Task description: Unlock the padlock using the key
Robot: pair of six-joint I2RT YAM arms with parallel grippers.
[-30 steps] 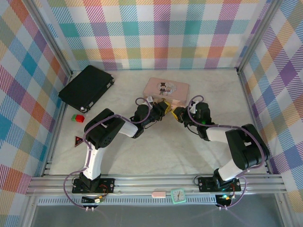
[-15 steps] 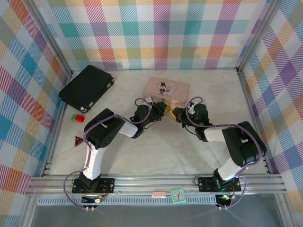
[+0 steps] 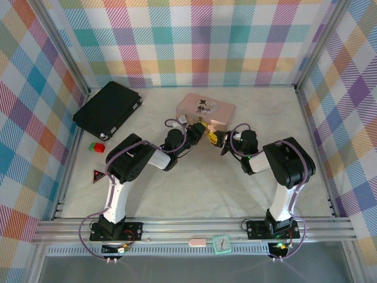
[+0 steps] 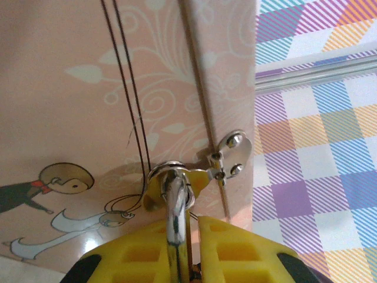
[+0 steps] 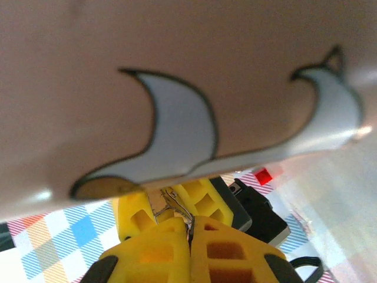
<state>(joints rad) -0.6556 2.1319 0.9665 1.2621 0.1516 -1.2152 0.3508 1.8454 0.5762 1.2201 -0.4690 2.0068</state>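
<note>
The pink tin (image 3: 206, 109) lies at the back middle of the table. My left gripper (image 3: 204, 132) is at its front edge, shut on the padlock (image 4: 175, 213). The padlock's silver shackle runs up from between the yellow fingers (image 4: 235, 247) through the ring of the tin's hasp (image 4: 227, 158). Its brass body shows between the fingers. My right gripper (image 3: 222, 141) faces it from the right and is shut on the key (image 5: 177, 207). The thin metal key reaches toward the left gripper's fingers (image 5: 136, 217), at the tin's front.
A black case (image 3: 107, 109) lies at the back left. Red and green blocks (image 3: 97, 147) and a dark triangular piece (image 3: 97, 174) sit along the left wall. Checked walls close three sides. A small teal clock (image 3: 221, 243) sits on the front rail.
My right gripper has moved only a little with the key, still close to the left gripper and the tin's front. The left gripper has barely shifted.
</note>
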